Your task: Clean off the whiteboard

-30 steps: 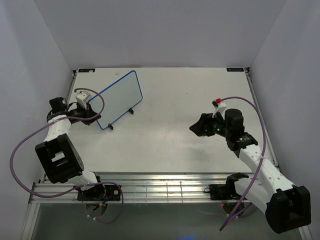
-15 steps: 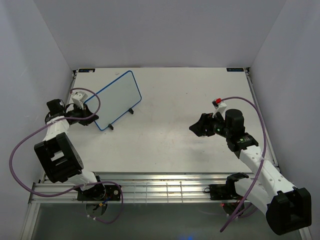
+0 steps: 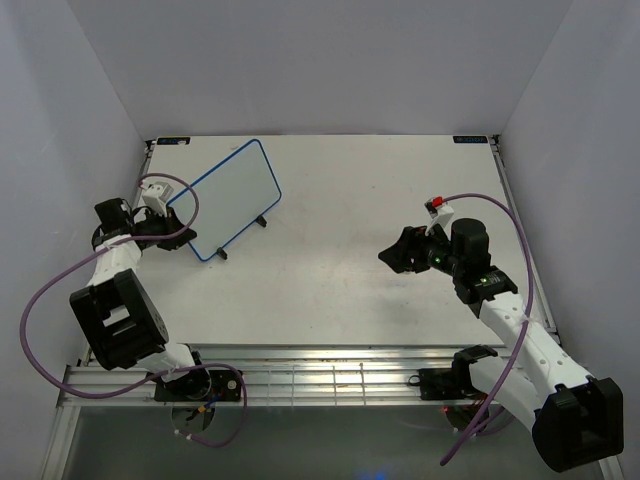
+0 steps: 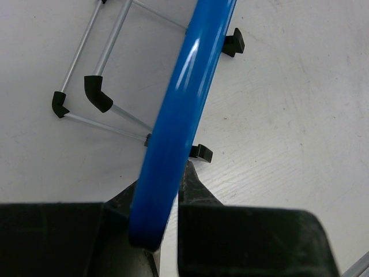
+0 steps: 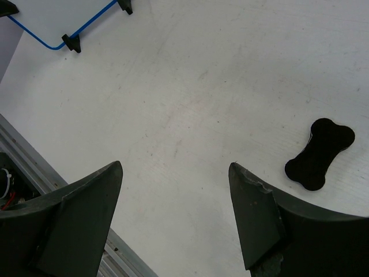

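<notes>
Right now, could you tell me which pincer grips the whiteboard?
The left pincer, shut on the blue rim of the whiteboard; the right pincer hangs open, holding nothing.

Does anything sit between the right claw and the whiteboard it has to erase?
Nothing visible does. Bare white tabletop lies between the open right claw and the small blue-rimmed white board. The black bone-shaped eraser lies on the claw's other side, off that path. The left claw is shut on the board's rim.

The right end effector gapes above the table, a black bone-shaped block, perhaps an eraser, lying nearby.
</notes>
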Tool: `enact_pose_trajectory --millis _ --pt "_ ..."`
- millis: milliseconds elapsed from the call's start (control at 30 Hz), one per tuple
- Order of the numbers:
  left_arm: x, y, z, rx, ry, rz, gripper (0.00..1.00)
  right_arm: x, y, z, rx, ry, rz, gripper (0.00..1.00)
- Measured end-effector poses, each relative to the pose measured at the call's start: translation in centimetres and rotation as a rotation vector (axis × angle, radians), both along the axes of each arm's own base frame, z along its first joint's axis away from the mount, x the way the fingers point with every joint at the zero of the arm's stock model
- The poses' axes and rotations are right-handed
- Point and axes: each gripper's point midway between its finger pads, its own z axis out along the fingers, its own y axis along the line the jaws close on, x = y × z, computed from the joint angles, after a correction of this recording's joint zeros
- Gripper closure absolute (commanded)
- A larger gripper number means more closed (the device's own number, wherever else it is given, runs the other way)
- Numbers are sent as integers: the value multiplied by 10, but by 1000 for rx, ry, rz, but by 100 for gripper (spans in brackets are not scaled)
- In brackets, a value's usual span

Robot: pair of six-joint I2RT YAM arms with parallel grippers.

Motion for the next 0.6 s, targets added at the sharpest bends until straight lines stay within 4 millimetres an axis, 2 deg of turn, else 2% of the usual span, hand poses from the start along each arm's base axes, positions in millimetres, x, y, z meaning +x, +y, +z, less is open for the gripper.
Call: enact_pose_trajectory --millis 100,167,200,333,433,600 --pt "1 0 0 -2 5 10 100 0 0 0 2 0 3 20" --pt "1 1 0 -5 7 14 91 -1 1 1 5 1 9 20" --pt "1 0 0 -7 8 16 81 -2 2 1 7 2 13 20" --pt "2 6 -2 8 24 52 67 -3 4 1 14 5 25 20" --pt "4 14 -5 25 47 99 63 -4 4 1 14 5 26 20" --pt "5 20 -8 28 72 146 61 -4 4 2 15 3 26 20"
